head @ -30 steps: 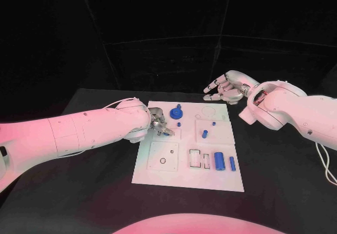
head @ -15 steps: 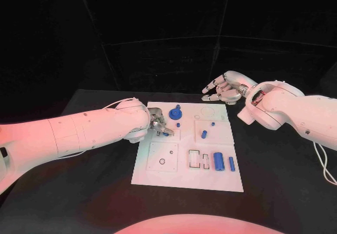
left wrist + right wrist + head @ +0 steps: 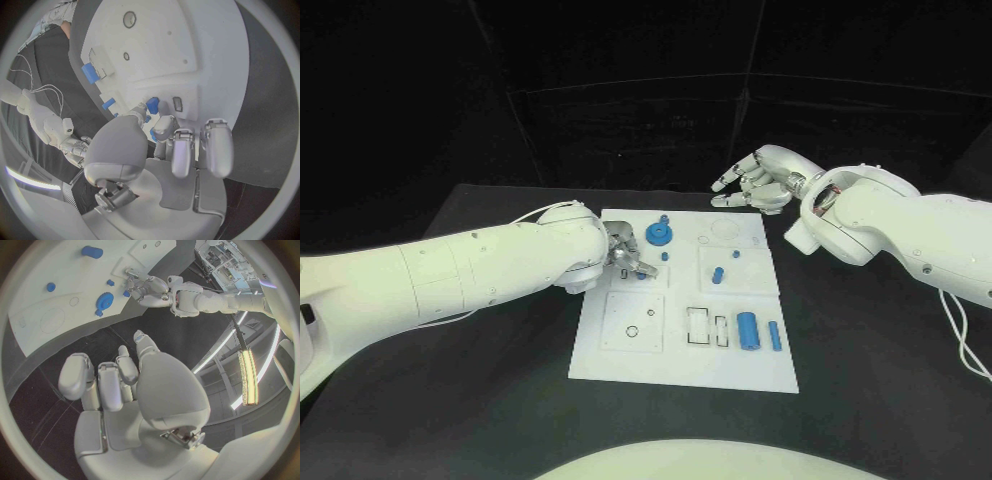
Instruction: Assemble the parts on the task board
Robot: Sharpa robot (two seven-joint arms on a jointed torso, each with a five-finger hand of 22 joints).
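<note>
Presently, left robot hand pinched a small blue part over the task board; right robot hand hung curled, holding nothing.

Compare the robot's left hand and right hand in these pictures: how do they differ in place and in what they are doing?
The left hand is over the task board, fingers at a small blue part; the right hand hangs beyond the board's far edge, off it. The left hand pinches that part; the right hand holds nothing, fingers curled. Both are silver, on white arms.
</note>
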